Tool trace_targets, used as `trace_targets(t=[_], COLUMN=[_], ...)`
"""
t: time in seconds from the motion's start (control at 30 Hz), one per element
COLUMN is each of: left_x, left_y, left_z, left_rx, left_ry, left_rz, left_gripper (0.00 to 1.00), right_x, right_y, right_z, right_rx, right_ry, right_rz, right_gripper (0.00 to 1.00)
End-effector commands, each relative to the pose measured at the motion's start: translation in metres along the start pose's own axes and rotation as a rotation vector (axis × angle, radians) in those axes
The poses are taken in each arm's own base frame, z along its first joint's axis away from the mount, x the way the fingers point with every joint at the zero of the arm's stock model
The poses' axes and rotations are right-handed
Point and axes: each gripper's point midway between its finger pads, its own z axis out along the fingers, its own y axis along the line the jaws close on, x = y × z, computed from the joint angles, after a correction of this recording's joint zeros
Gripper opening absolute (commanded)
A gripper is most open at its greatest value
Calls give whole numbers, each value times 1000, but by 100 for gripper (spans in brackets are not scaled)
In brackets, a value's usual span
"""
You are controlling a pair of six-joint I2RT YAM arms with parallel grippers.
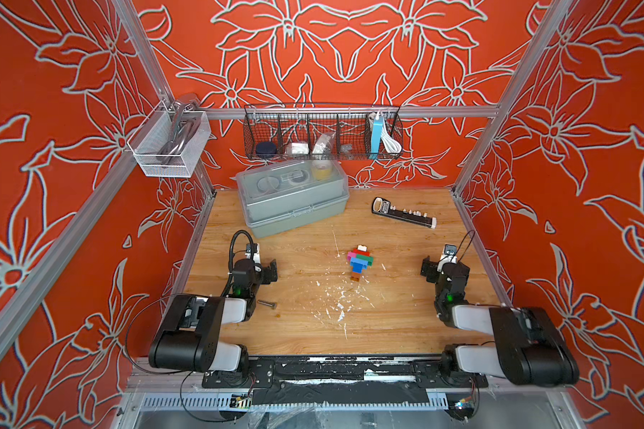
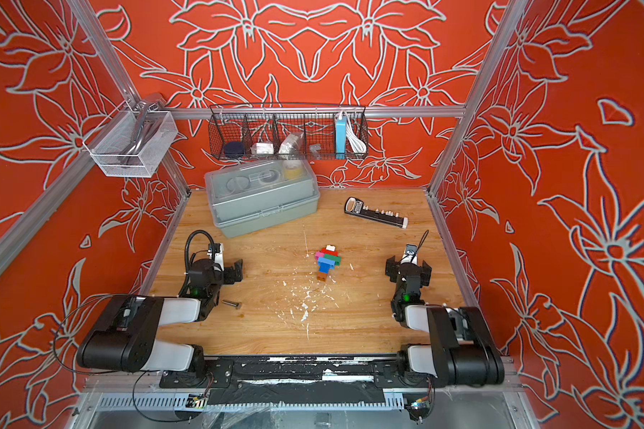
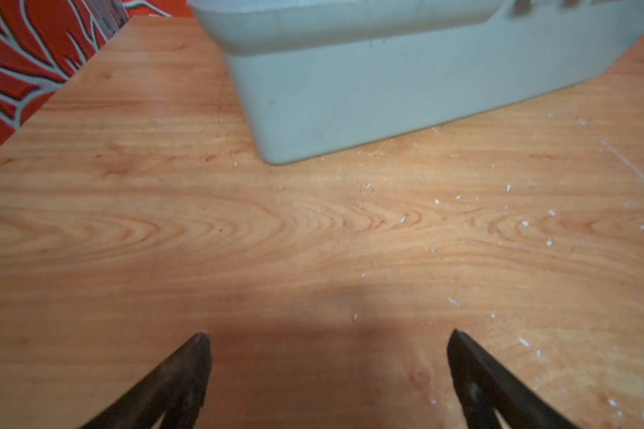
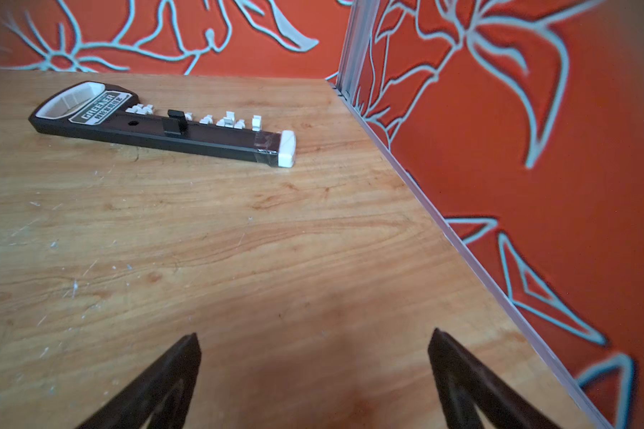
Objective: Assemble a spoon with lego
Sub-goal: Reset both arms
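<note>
Here the spoon (image 1: 359, 260) lies on the surface (image 1: 305, 327) between your left fingers (image 3: 190, 371) and right fingers (image 4: 458, 371), well apart from both, its long axis running near-to-far; both pairs stand wide open, empty.

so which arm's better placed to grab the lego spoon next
Right, probably. Both grippers are open and empty, but the right gripper sits a little nearer the spoon in both top views; the left gripper is farther off.
</note>
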Motion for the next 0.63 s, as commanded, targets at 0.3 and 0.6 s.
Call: trace_targets(t=[0.3,0.6], left_x=[-20,-18], left_y=[-1,23], left_z=[2,-13], left_rx=[14,-114], left_ry=[-51,-122], left_rz=[8,-61], left_gripper=[98,98], right_x=[-25,-24], right_y=[17,19], right_z=[10,11], right_rx=[-62,-74], right_ry=[-15,-18], right_rz=[-42,-46], right_gripper=[100,100])
